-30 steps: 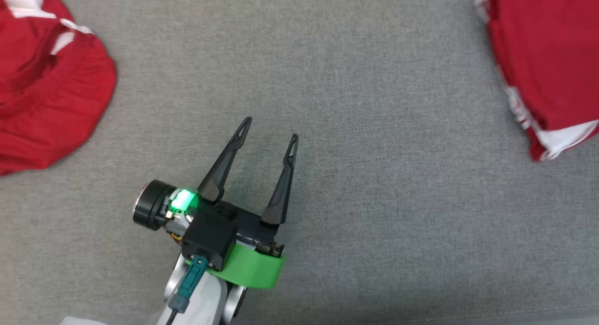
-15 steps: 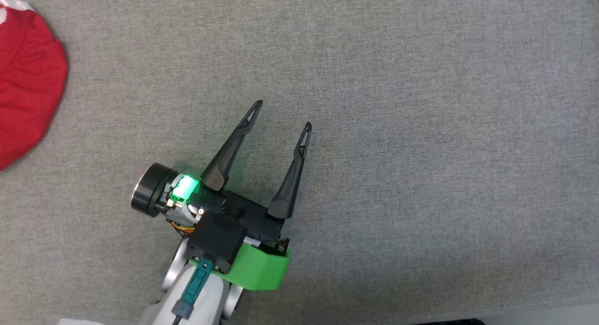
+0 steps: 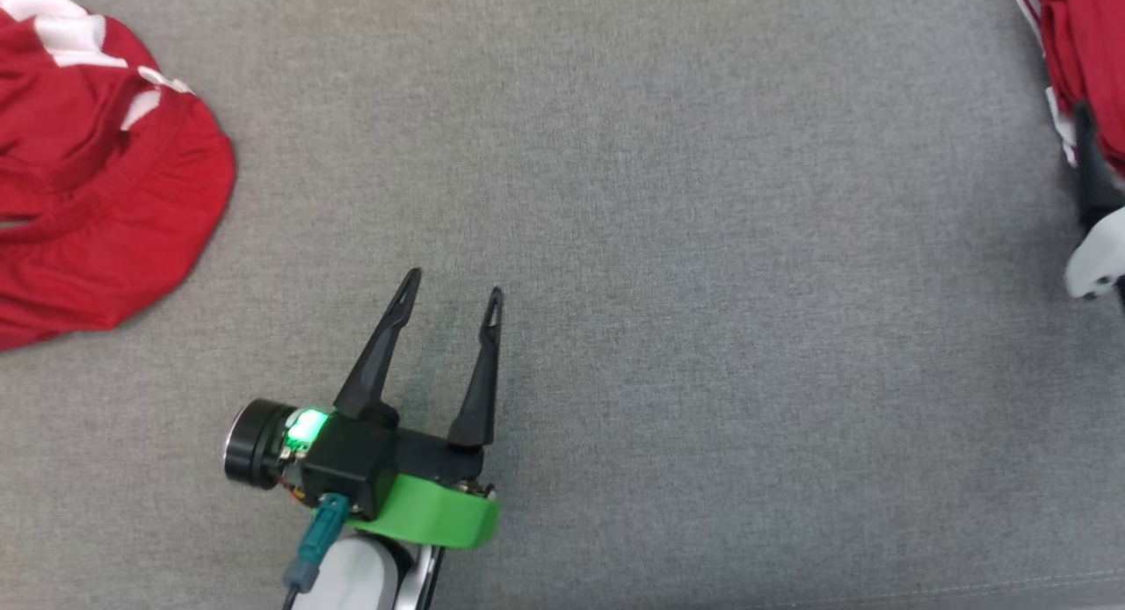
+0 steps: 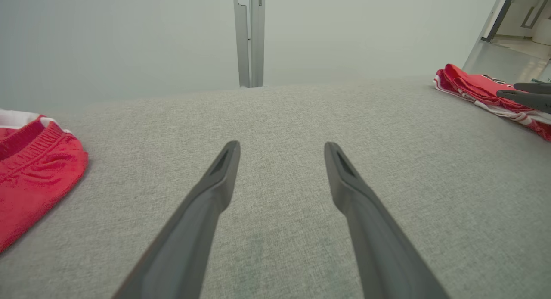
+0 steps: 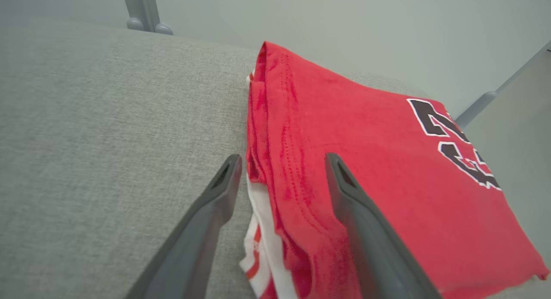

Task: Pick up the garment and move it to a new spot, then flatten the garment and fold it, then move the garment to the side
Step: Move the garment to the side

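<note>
The folded red garment (image 5: 366, 161) with dark numerals lies at the right end of the grey table (image 3: 703, 241); it also shows at the head view's right edge (image 3: 1085, 47) and in the left wrist view (image 4: 478, 90). My right gripper (image 5: 282, 159) is open, one finger over the garment's top and the other over the table beside its edge. A dark finger of the right gripper (image 3: 1090, 170) lies against the garment. My left gripper (image 3: 453, 285) hovers open over bare cloth near the front, nothing between its fingers (image 4: 224, 169).
A second red garment (image 3: 88, 179) with white trim lies crumpled at the table's left end (image 4: 30, 178). A grey post (image 4: 249, 36) stands behind the far edge. The table's front edge (image 3: 879, 592) runs along the bottom of the head view.
The head camera swung and came back. The folded garment now lies further toward the right edge, with the right gripper in view beside it. The left gripper stays open and shows lower in the picture.
</note>
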`<state>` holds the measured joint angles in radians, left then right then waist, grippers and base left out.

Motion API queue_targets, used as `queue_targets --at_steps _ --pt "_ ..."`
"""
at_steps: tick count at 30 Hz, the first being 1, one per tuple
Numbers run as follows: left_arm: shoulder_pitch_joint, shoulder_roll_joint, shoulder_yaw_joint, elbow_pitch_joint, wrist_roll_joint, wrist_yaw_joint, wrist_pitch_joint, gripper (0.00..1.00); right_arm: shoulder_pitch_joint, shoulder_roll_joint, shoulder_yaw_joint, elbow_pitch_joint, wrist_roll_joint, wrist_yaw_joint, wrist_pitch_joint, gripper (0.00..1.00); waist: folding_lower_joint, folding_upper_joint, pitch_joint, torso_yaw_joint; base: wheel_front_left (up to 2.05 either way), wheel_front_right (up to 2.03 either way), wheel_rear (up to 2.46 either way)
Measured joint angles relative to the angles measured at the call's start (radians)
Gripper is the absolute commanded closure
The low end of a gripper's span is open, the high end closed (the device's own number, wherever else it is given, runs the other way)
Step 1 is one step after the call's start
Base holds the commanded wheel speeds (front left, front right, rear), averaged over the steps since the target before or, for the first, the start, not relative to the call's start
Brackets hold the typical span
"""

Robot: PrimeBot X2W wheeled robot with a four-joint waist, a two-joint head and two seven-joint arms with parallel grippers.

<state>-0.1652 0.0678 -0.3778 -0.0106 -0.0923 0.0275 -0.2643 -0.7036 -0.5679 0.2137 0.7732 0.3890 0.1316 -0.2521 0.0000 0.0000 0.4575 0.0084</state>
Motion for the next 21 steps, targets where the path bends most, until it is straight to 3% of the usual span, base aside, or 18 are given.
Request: queue_targets --at_steps 5,14,21 --pt "0.054 -0.012 0.068 0.062 -0.087 -0.001 0.000 0.00 0.108 0.107 -0.030 -0.119 0.007 0.000 -0.010 0.00 0.0000 0.0000 -0.101 0.008 0.00 0.00 0.00" --pt "0.167 -0.016 0.151 0.116 -0.094 0.003 0.000 0.00 0.426 0.369 -0.186 -0.458 -0.121 0.000 -0.011 0.00 -0.0001 0.0000 -0.292 0.016 0.00 0.00 0.00" --pt "0.228 -0.017 0.182 0.115 -0.057 -0.002 0.000 0.00 0.564 0.437 -0.159 -0.553 -0.170 0.000 -0.011 0.00 -0.0001 0.0000 -0.416 0.008 0.00 0.00 0.00"
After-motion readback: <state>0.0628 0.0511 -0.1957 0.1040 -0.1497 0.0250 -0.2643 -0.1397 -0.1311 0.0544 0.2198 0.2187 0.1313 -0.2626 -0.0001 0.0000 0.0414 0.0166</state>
